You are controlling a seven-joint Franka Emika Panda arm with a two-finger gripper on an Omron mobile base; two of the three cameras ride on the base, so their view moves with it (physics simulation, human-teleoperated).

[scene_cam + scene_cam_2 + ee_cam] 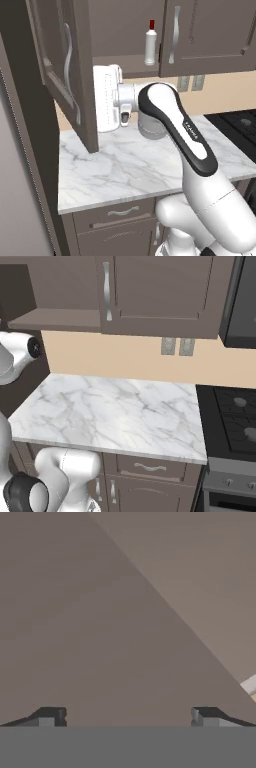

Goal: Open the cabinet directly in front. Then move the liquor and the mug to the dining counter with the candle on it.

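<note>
The cabinet's left door (pixel 65 75) stands swung out toward me, and its bottom shelf (pixel 55 319) lies exposed. The right door (pixel 210 35) is closed. On the shelf, near the closed door, stands the liquor (pixel 150 44), a white bottle with a red cap. My white hand sits just behind the open door's inner face, below the shelf and to the left of the bottle. In the hand view my gripper (pixel 127 717) is open, its fingertips (pixel 50 716) wide apart with nothing between them, facing a plain grey-brown panel. The mug, the dining counter and the candle are out of view.
A marble worktop (pixel 115 406) with a beige backsplash lies under the cabinet, over drawer-fronted base cabinets (pixel 150 468). A black stove (pixel 235 416) adjoins it on the right. Two wall outlets (pixel 177 346) sit on the backsplash.
</note>
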